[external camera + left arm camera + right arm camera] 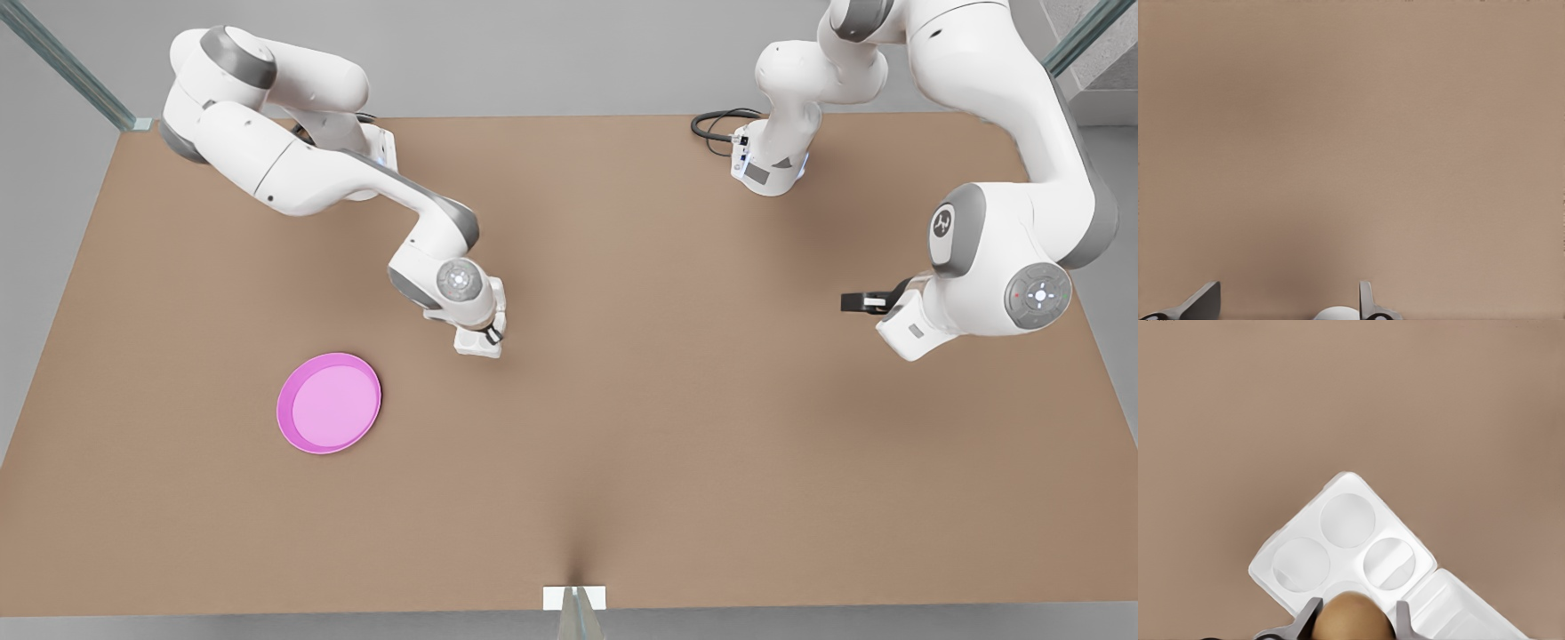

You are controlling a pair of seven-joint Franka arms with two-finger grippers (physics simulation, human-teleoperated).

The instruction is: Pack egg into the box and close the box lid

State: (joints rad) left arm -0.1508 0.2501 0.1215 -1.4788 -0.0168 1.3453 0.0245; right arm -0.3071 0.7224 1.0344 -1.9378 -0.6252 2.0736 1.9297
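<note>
Egg (1352,617) clamped by right gripper (1355,620) fingers above box (1345,543); left gripper (1288,300) fingers spread, over bare table (1351,133).

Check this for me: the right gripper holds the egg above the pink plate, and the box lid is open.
Wrong in one respect: the right gripper holds the egg above the box, not the pink plate, which lies apart on the table. The right wrist view shows it. The box lid is open. The left gripper waits open elsewhere.
</note>
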